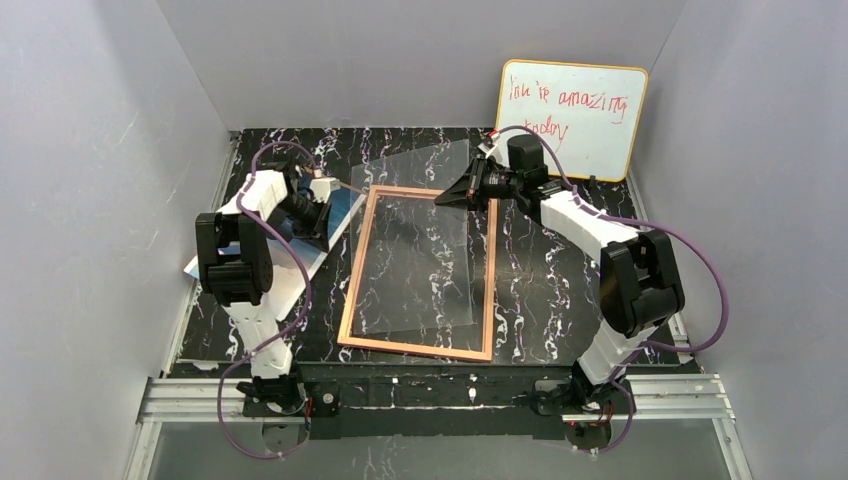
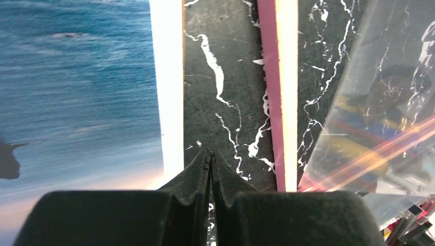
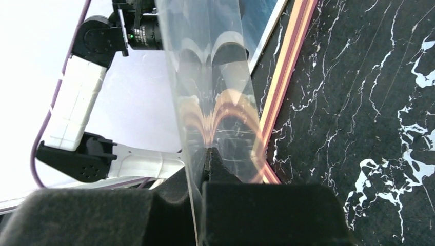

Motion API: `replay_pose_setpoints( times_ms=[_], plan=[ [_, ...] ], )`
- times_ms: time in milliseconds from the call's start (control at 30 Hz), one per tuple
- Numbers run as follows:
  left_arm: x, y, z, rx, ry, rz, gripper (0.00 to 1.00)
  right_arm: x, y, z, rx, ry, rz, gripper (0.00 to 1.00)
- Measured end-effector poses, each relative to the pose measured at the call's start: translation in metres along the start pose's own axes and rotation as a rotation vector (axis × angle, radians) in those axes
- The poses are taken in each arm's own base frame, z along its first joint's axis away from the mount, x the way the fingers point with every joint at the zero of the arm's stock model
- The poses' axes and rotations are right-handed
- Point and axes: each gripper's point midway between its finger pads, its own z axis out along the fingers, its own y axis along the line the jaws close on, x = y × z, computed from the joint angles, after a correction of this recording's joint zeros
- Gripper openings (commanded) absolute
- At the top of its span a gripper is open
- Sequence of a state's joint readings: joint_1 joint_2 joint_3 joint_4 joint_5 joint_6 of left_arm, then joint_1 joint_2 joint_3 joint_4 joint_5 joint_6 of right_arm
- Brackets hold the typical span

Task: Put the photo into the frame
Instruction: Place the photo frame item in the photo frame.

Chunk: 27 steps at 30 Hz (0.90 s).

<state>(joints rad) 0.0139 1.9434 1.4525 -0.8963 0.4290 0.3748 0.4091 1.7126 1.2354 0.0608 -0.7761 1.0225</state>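
- Pinching pane (image 1: 420, 250) edge with right gripper (image 3: 205, 152), above frame (image 1: 415, 349) lying on table (image 1: 560, 290)
- Holding left gripper (image 2: 211, 154) pressed together, empty, over table between photo (image 2: 77, 77) and frame

**Holding a pane over the frame**

Shows the frame (image 1: 416, 349) lying flat on the black marbled table (image 1: 545, 290), orange-tan face up. Finds the clear pane (image 1: 425, 240) slanting across its opening, far edge lifted past the frame's far rail and pinched there by the right gripper (image 1: 443, 198). Places the photo (image 1: 345, 207) just left of the frame, partly under the left gripper (image 1: 332, 190). Sets the whiteboard (image 1: 570, 118) beyond the frame's far right corner.
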Motion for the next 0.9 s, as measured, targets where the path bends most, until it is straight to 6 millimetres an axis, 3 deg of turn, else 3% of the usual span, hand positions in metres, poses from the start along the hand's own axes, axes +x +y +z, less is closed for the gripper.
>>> replay_pose_setpoints(
  times_ms=[167,467,733,900],
  plan=[
    [0.001,0.009,-0.004,-0.008,-0.009,-0.016,0.02,-0.005,0.005,-0.005,-0.042,-0.013,0.029,0.01],
    [0.007,0.009,0.0,-0.005,0.007,-0.019,0.01,-0.006,-0.009,-0.015,-0.07,-0.02,0.143,0.01],
    [0.008,0.012,-0.002,-0.011,0.005,-0.028,0.01,-0.009,0.009,-0.02,-0.126,-0.03,0.118,0.01],
    [0.008,0.013,-0.003,-0.012,0.003,-0.03,0.02,0.003,-0.011,-0.019,-0.106,-0.017,0.149,0.01]
  ],
)
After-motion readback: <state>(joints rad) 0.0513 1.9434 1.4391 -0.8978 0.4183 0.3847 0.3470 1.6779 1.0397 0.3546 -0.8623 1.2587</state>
